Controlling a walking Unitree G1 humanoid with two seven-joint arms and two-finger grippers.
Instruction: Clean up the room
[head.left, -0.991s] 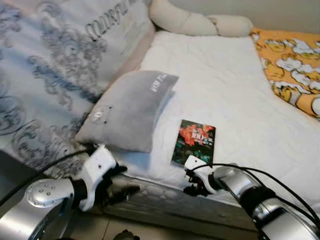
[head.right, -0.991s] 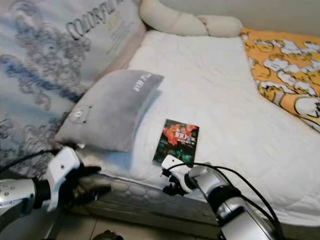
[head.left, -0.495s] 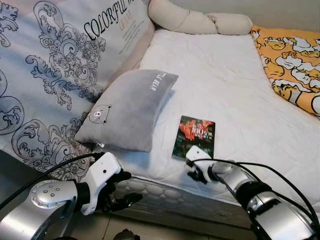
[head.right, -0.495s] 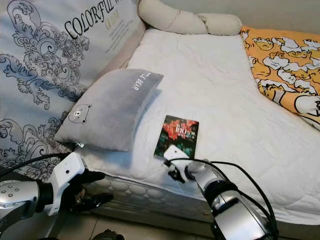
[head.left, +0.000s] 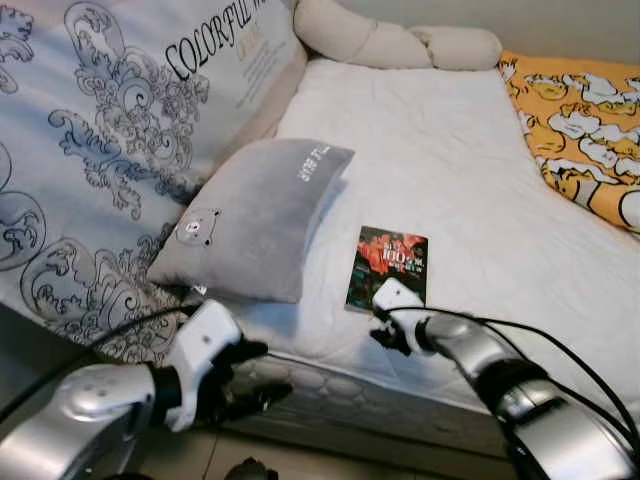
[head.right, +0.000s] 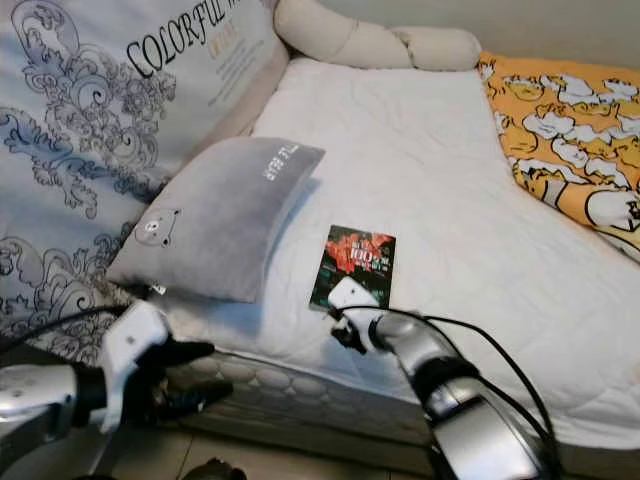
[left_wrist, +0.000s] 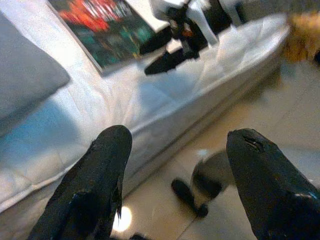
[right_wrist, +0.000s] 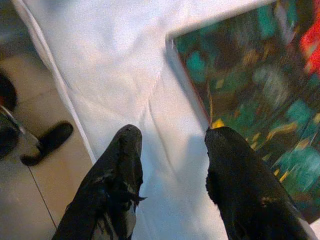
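Right gripper (right_wrist: 170, 165) poised at the near edge of the book (head.left: 387, 266), fingers spread and holding nothing.

The one book lies flat on the white mattress (head.left: 440, 170), close to its front edge and just right of the single grey pillow (head.left: 255, 218). In the right wrist view one finger (right_wrist: 245, 185) sits over the book's near corner and the other over bare sheet beside it; whether either touches, I cannot tell. The left gripper (left_wrist: 175, 175) hangs high near the mattress's front edge, its two fingers wide apart and empty. One long cream bolster (head.left: 395, 42) lies at the far end, an orange cartoon-print blanket (head.left: 580, 120) is cut off at the right, and a large patterned cushion (head.left: 110, 150) runs off the left. A dark shape on the floor (left_wrist: 192, 195) is too blurred to identify.
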